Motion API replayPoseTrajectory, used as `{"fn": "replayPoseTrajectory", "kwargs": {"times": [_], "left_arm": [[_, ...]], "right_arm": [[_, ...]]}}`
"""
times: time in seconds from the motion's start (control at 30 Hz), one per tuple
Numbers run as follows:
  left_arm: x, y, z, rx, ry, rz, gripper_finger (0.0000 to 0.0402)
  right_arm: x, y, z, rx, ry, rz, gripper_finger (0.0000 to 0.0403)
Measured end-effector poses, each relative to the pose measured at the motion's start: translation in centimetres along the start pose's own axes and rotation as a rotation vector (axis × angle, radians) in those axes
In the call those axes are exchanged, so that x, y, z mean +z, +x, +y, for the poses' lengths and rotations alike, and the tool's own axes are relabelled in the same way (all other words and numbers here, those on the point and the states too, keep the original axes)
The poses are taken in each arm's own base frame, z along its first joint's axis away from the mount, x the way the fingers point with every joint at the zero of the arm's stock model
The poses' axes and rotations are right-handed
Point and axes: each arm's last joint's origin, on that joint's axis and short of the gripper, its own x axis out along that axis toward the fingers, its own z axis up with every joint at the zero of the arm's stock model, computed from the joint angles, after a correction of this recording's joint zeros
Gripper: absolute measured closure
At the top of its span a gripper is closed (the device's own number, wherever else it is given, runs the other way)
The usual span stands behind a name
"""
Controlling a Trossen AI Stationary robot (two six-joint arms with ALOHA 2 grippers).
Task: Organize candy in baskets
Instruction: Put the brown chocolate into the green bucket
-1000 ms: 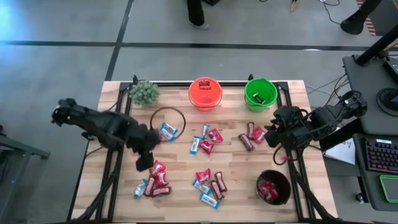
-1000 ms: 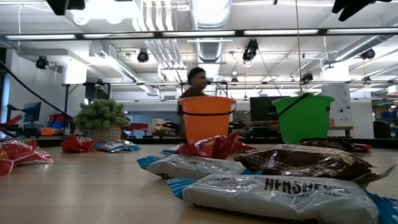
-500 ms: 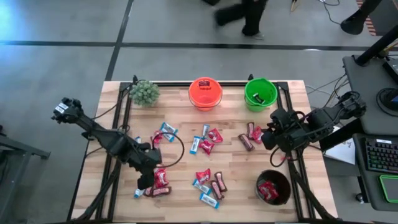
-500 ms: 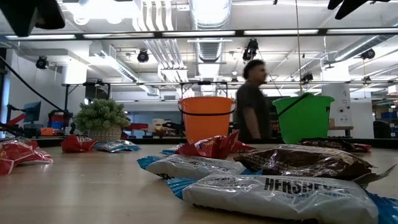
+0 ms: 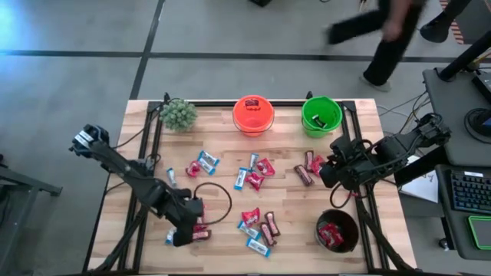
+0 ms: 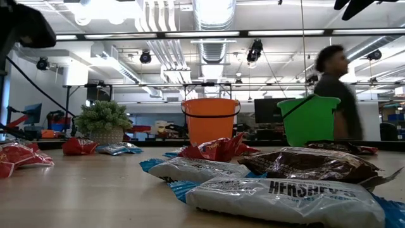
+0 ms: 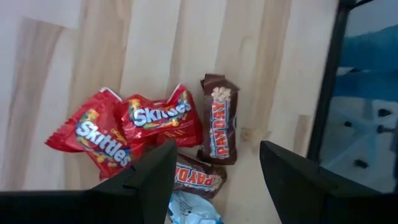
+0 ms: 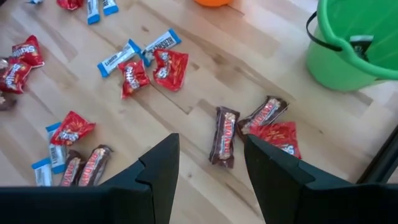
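Observation:
Candy lies scattered over the wooden table: red packets, brown bars and blue-and-white bars. My left gripper [image 5: 182, 230] hangs open, pointing steeply down, over a near-left heap of two red Skittles packets [image 7: 161, 115] and two brown Payday bars [image 7: 219, 121]; it touches none of them. My right gripper [image 5: 328, 170] waits open above two brown bars [image 8: 224, 134] and a red packet [image 8: 277, 134] at the right. The orange basket [image 5: 253, 115] and the green basket [image 5: 321, 115] stand at the far edge. The black basket [image 5: 336, 230] stands near right and holds red packets.
A potted plant [image 5: 178, 113] stands at the far left corner. More candy lies mid-table [image 5: 253, 175] and near the front [image 5: 257, 226]. A black cable loop [image 5: 216, 203] hangs from my left arm. A person [image 5: 383, 31] walks past beyond the far edge.
My left gripper has gone toward the table's near edge and down, staying open, and now hangs over the near-left heap of candy. The person behind the table has walked from the middle to the right.

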Motion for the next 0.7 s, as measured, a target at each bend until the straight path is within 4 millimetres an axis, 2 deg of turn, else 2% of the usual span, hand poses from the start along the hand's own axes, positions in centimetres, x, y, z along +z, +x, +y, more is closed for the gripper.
{"fn": "replayPoseTrajectory", "kwargs": {"times": [0.23,0.7], "left_arm": [[-0.4,2.8,-1.0,0.052,0.003,0.035,0.0188],[-0.7,6.0,-2.2,0.068,-0.031,0.05,0.0188]], "right_arm": [[0.0,0.0,0.2,0.024,0.016,0.007,0.0232],[0.1,0.0,0.5,0.051,0.029,0.007,0.0232]]}}
